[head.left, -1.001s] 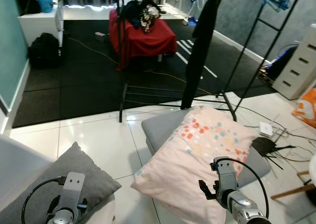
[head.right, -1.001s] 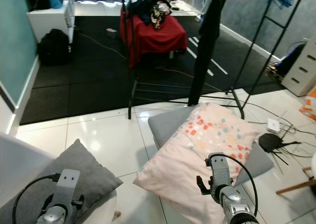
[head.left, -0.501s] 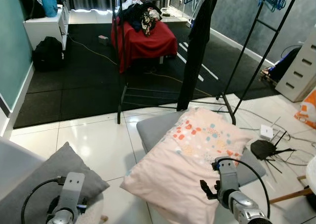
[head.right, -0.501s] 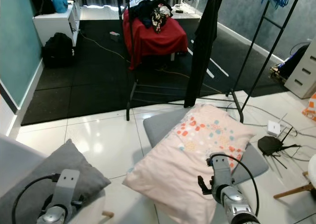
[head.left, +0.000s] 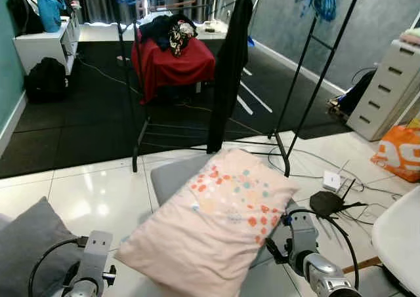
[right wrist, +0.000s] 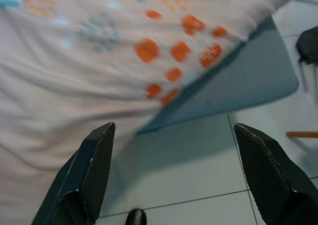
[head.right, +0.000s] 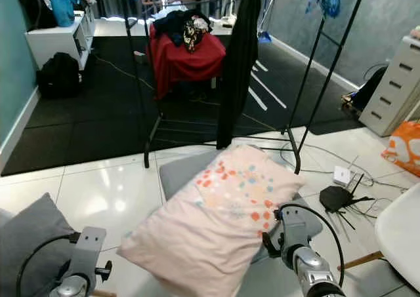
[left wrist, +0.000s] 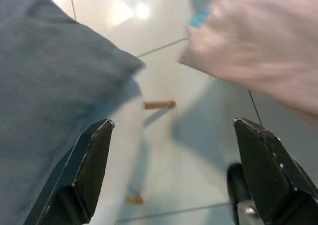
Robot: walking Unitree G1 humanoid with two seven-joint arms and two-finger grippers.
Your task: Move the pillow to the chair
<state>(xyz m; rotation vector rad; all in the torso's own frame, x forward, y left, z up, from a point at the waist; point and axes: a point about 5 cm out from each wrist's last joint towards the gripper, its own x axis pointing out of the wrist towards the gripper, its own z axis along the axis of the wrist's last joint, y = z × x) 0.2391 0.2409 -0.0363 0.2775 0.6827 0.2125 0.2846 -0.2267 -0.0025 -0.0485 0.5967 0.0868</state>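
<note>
A grey padded seat above the white floor tiles (head.left: 85, 198) carried the pink spotted pillow (head.left: 213, 228); right gripper (right wrist: 174, 185) and left gripper (left wrist: 174, 180) hung spread and empty; cables (head.left: 308, 162) risked snagging feet

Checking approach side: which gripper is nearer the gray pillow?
Left. The left gripper hangs right beside the gray pillow, while the right gripper is far across, by the pink pillow.
</note>
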